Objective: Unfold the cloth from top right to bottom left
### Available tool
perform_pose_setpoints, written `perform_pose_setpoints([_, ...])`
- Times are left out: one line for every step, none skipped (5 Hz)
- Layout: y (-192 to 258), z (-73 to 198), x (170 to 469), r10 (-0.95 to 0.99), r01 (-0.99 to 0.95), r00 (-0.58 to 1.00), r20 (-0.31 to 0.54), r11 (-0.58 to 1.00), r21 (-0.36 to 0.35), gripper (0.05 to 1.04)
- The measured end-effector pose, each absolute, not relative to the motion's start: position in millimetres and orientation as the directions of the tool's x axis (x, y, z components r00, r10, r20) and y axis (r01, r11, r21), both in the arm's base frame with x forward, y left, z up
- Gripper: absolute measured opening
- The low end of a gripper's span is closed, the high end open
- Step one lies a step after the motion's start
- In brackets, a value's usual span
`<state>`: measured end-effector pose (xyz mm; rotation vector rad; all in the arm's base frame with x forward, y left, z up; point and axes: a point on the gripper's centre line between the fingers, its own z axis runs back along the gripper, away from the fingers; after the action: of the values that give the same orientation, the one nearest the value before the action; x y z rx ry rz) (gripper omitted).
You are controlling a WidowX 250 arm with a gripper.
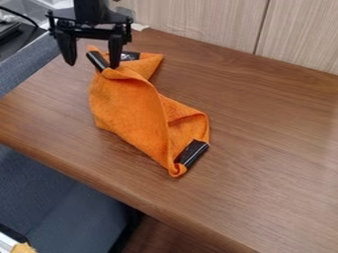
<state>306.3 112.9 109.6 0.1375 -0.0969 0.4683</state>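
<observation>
And here's the orange cloth [129, 101], lying twisted and part-folded on the wood-topped bench [264, 153], running from the upper left of the view down towards the middle. Soft, light stuff by the look of it, a towelling nap that should grip well, but floppy: pull one corner and the rest may bunch or simply slide along. Watch the black strip [192, 153] at the lower end and the black strip [98, 61] at the top; they look smoother, perhaps stiffer, and a pinch there might slip. The better hold, I'd say, is a single layer of the loose upper corner [153, 59], taken shallow so the layer underneath isn't caught, then drawn low across towards the bottom left.

Up above, the end effector [92, 65] is open, its fingers well spread over the cloth's top end, nothing clamped. Behind the bench stands a pale wood-grain panel [198, 20]; below it, blue-grey upholstery [59, 192].
</observation>
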Motion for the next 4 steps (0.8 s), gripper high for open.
perform_pose_setpoints([108.2,95.3,308.3,0.439,-0.449,0.893,0.1,0.885,0.126,0.692])
perform_pose_setpoints([105.4,88.5,309.6,0.441,-0.451,0.893,0.094,0.878,0.16,0.39])
perform_pose_setpoints([103.5,85.4,310.9,0.445,-0.454,0.891,0.094,0.874,0.171,0.172])
perform_pose_setpoints([102.8,86.0,310.9,0.448,-0.458,0.889,0.095,0.872,0.172,0.067])
